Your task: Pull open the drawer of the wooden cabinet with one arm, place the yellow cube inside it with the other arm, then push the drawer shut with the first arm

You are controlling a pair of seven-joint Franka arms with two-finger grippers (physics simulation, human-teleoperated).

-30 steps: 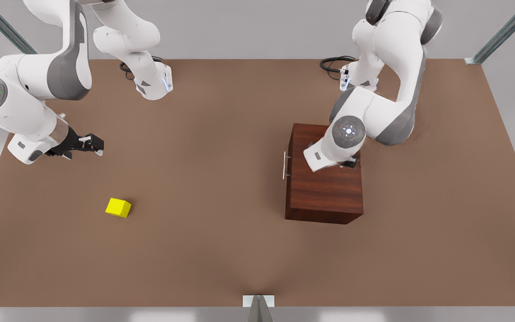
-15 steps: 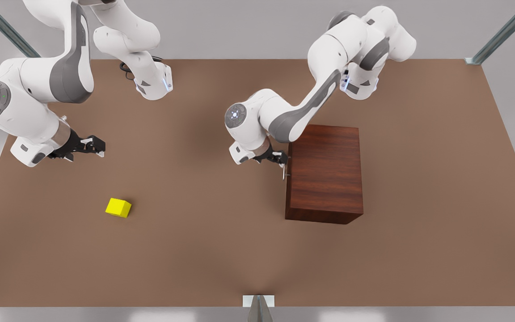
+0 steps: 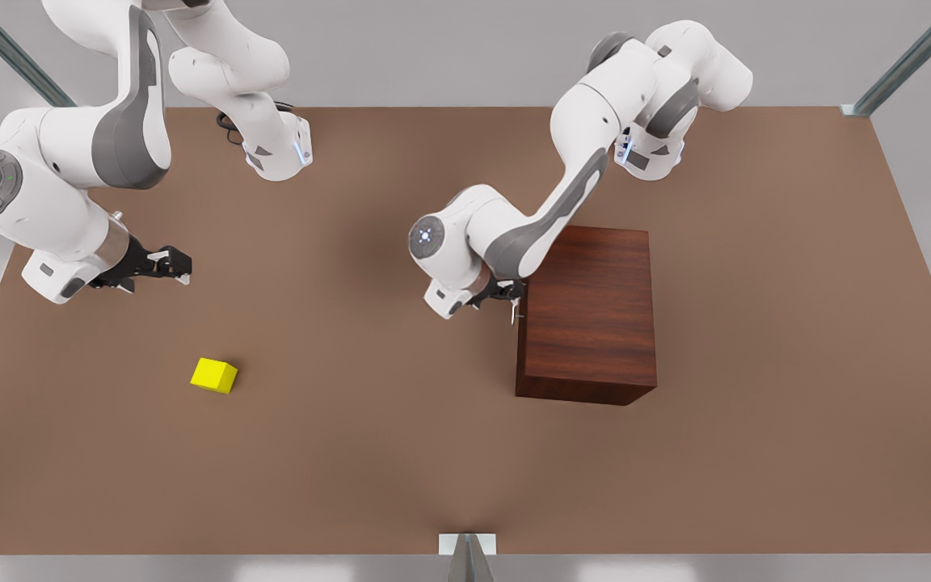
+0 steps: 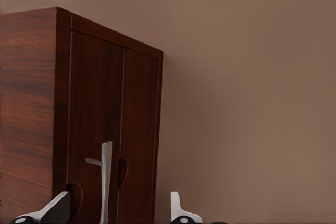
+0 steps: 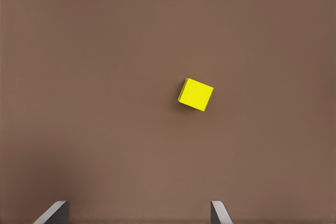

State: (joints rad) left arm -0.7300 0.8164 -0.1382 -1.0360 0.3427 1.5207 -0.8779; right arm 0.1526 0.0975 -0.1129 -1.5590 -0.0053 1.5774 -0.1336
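On the front view's left, the right arm's black two-finger end effector [image 3: 174,263] hovers with fingers spread above the brown counter [image 3: 368,453]. The small bright yellow cube [image 3: 214,375] lies ahead of it, apart and untouched, flat on the counter. To the right, the left arm's end effector [image 3: 510,291], fingers parted, straddles the thin silver bar handle [image 4: 106,179] of the shut drawer [image 4: 113,129] in the dark reddish-brown wooden cabinet [image 3: 591,315].
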